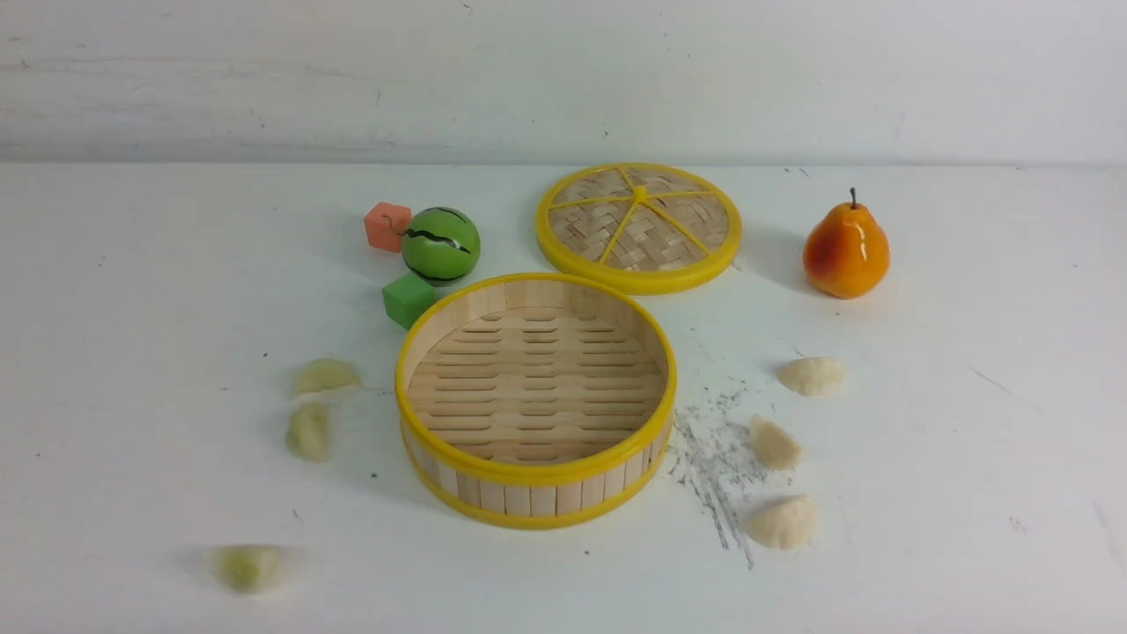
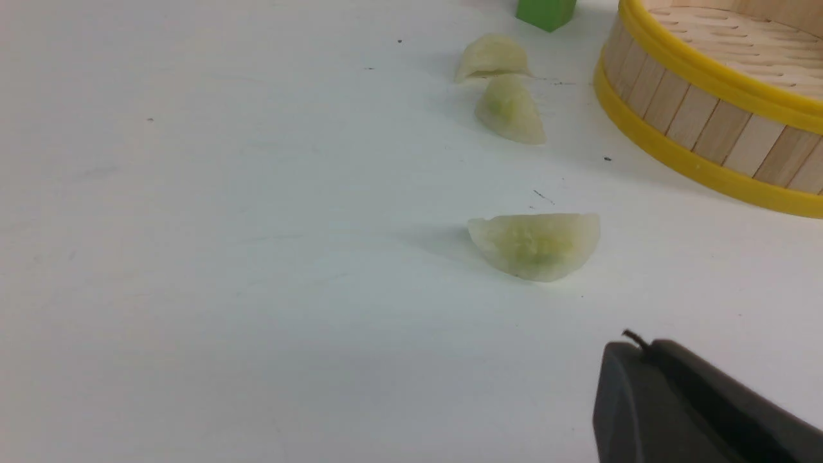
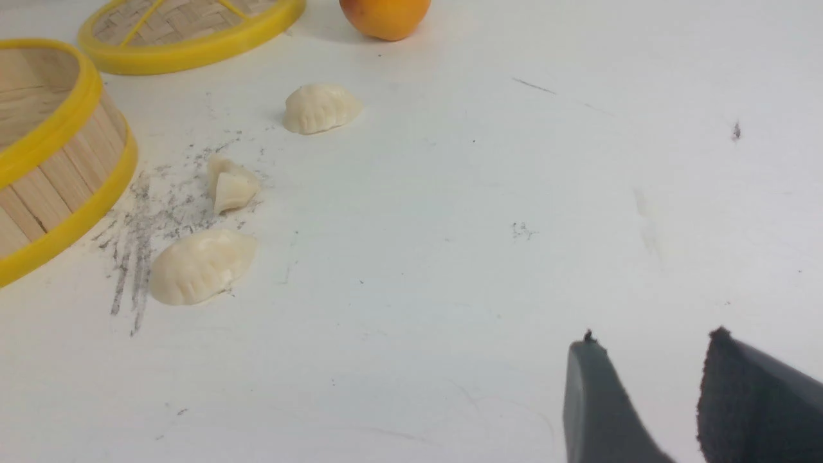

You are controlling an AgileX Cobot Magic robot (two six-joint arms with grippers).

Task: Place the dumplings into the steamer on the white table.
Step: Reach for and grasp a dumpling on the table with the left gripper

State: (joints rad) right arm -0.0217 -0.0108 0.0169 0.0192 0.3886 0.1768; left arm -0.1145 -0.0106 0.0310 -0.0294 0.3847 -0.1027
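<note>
The steamer [image 1: 535,493] stands empty in the middle of the white table [image 1: 132,264]. Left of it lie three pale dumplings [image 1: 326,376], [image 1: 309,431], [image 1: 246,566]; right of it lie three more [image 1: 811,375], [image 1: 775,443], [image 1: 783,521]. Neither arm shows in the front view. My left gripper [image 2: 643,344] is shut and empty, a short way from the nearest dumpling [image 2: 535,245]. Over bare table, my right gripper [image 3: 652,341] is open with nothing between its fingers, well off from the dumplings [image 3: 200,266], [image 3: 231,186], [image 3: 320,108].
The flat woven lid [image 1: 639,225] lies behind the steamer. A pear [image 1: 845,251] stands at the back right. A green striped ball [image 1: 440,246], an orange cube [image 1: 387,226] and a green cube [image 1: 408,299] sit at the back left. Dark scuffs [image 1: 713,458] mark the table.
</note>
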